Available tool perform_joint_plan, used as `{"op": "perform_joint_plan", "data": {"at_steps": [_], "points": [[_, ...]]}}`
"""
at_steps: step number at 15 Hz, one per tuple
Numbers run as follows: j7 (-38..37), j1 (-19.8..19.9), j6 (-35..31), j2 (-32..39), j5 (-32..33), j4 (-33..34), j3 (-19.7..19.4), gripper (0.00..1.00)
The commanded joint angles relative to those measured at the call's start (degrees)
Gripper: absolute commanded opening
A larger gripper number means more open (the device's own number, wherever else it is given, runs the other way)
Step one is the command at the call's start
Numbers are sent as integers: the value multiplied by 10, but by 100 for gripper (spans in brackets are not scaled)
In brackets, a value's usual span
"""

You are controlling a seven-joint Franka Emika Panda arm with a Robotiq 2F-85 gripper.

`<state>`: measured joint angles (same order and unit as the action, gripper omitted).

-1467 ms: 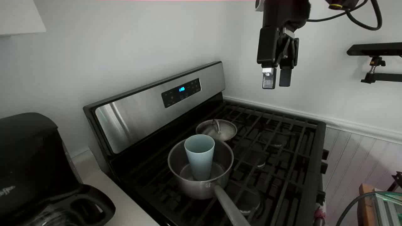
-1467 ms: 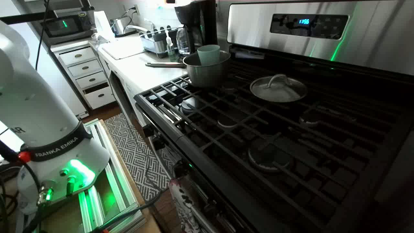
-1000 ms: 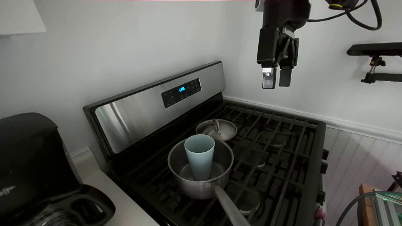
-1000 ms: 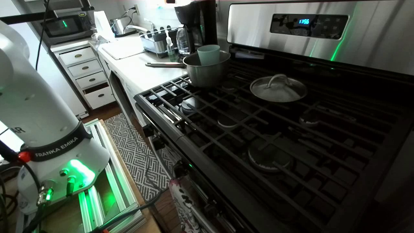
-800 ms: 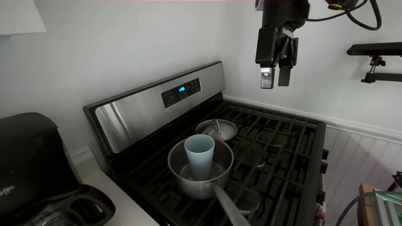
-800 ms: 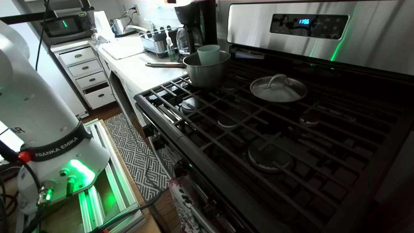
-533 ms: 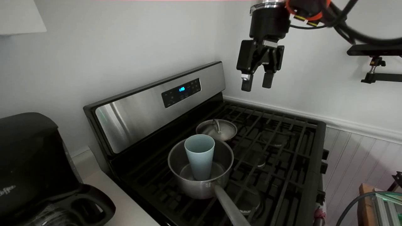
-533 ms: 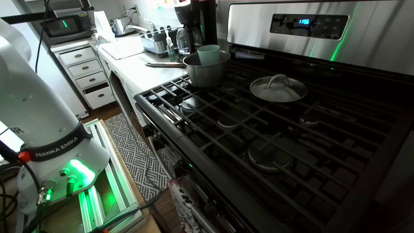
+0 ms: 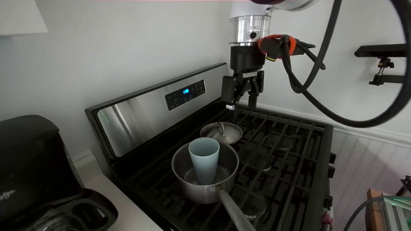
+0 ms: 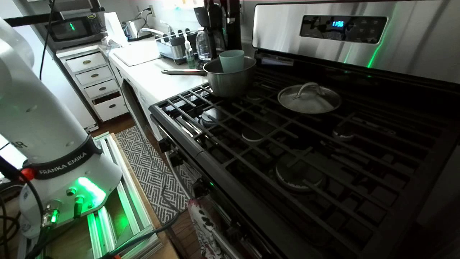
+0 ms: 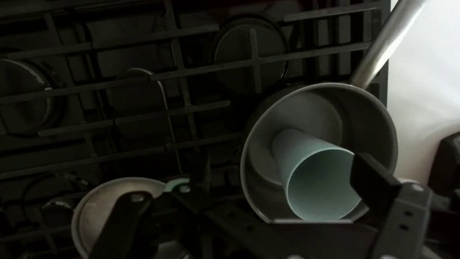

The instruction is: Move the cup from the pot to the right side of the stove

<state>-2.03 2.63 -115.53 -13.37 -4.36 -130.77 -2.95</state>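
The pale blue tumbler (image 9: 205,168) stood upright inside the steel saucepan (image 9: 202,195), at the lower centre of the frame in an exterior view, its mouth above the pan's rim. It looked light and stiff, probably plastic, with a smooth wall that might slip under a weak pinch. The best hold seemed to be the exposed upper body just below the lip, where the outward flare would help stop it sliding down.

The Panda arm (image 9: 249,29) reached in from the top edge, its wrist close to vertical. The jaws pointed down, spread, with nothing pinched; they showed just above the lid (image 9: 229,136) in that picture, well apart from the tumbler. The likely destination, the right end of the stove (image 10: 359,162), lay at lower right in an exterior view.
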Motion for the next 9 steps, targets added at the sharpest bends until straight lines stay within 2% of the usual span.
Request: {"op": "perform_joint_plan", "data": {"at_steps": [1, 6, 9], "points": [[2, 1, 3, 1, 0, 3, 0, 100], [21, -15, -108, 23, 1, -4, 14, 100], [-9, -24, -112, 45, 4, 11, 30, 100]]}}
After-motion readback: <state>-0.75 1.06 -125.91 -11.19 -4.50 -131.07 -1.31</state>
